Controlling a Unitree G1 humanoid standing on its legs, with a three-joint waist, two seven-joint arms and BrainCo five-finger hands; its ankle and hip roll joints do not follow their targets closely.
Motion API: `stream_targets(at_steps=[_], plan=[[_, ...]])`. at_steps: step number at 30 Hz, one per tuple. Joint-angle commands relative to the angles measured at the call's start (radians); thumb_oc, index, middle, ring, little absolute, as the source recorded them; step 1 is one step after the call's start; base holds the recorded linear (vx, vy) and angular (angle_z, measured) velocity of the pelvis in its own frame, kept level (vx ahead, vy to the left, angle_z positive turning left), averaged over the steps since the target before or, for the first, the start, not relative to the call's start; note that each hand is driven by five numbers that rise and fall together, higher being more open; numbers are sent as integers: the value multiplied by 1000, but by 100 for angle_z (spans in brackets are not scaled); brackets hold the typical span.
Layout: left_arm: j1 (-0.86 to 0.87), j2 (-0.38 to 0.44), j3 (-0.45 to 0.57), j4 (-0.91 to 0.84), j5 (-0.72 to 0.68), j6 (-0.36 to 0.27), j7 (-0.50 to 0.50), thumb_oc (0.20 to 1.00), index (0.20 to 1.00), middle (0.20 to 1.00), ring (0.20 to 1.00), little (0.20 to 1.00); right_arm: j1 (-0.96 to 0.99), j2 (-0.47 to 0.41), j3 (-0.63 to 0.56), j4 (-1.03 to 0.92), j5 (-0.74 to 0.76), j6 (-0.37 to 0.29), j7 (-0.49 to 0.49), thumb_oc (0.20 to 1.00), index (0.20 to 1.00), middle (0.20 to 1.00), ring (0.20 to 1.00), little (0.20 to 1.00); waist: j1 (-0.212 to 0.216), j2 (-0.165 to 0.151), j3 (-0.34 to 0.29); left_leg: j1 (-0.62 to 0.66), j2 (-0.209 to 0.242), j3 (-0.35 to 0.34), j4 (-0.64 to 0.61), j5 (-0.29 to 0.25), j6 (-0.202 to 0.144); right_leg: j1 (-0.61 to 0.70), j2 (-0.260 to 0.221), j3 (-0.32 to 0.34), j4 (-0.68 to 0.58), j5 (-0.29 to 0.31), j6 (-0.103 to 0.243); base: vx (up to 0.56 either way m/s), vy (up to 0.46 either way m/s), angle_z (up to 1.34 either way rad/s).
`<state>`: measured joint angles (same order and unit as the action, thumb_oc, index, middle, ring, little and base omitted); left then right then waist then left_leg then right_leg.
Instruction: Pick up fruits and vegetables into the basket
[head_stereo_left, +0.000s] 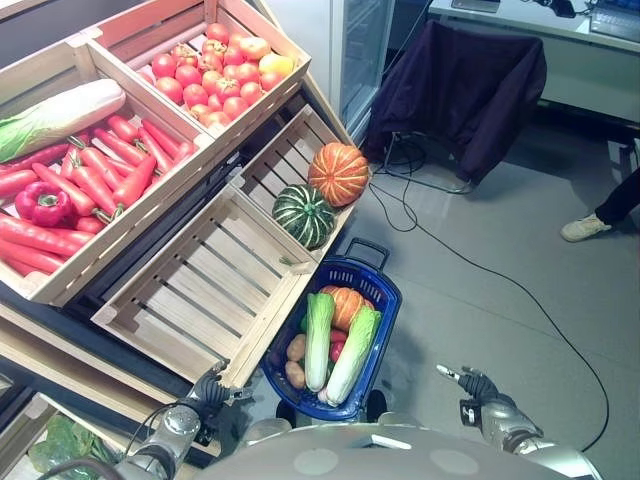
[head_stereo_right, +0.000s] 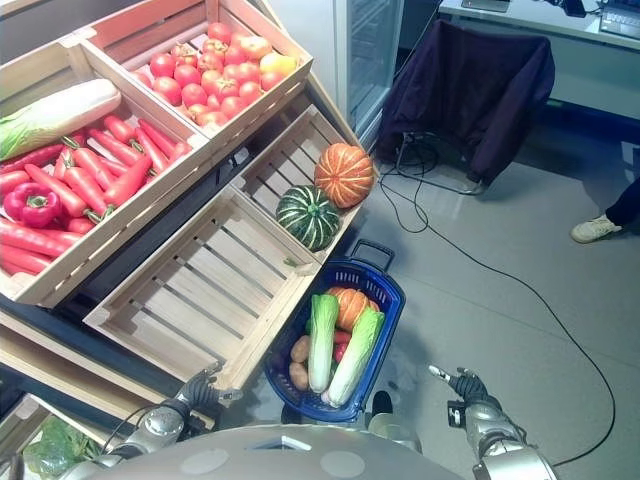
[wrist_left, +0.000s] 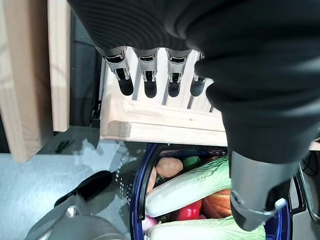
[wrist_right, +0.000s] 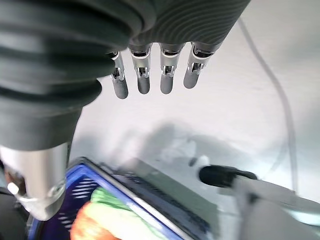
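Blue basket (head_stereo_left: 385, 300) set on the floor below the wooden crates, both hands held empty beside it.

Two cabbages (head_stereo_left: 318, 340), a small orange pumpkin (head_stereo_left: 345, 303) and potatoes (head_stereo_left: 296, 348) are seen lying in the basket; an orange pumpkin (head_stereo_left: 338, 173) and a green striped pumpkin (head_stereo_left: 303, 214) are left in the lower crate (head_stereo_left: 270, 165) just above it; the left hand (head_stereo_left: 212, 388) is held at the empty crate's (head_stereo_left: 190, 290) front edge, fingers (wrist_left: 150, 80) straight and relaxed, holding nothing; the right hand (head_stereo_left: 468, 383) is held over the floor right of the basket, fingers (wrist_right: 143, 75) likewise extended and empty.
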<state>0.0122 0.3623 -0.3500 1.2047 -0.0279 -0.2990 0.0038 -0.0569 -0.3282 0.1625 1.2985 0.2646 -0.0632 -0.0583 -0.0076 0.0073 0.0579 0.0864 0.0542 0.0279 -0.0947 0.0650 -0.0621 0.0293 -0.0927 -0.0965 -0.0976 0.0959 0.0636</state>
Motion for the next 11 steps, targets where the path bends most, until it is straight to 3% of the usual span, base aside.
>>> stream_targets(at_steps=[1,11], plan=[[-60,-15,51,61,9,6,-27,1000,1000,1000,1000,1000,-61,10,2,47,-41,14,24,1000,1000,1000,1000,1000,1,-1,24,8,-21,16,12,-88,8,53,-23,-22,37,-67,75,40,-2,-2],[-66,-29,54,78,-6,24,-43,1000,1000,1000,1000,1000,-50,26,17,68,-66,52,72,1000,1000,1000,1000,1000,-5,-5,11,27,-9,14,8,-99,5,70,-23,-18,33,-77,74,20,-4,-2]])
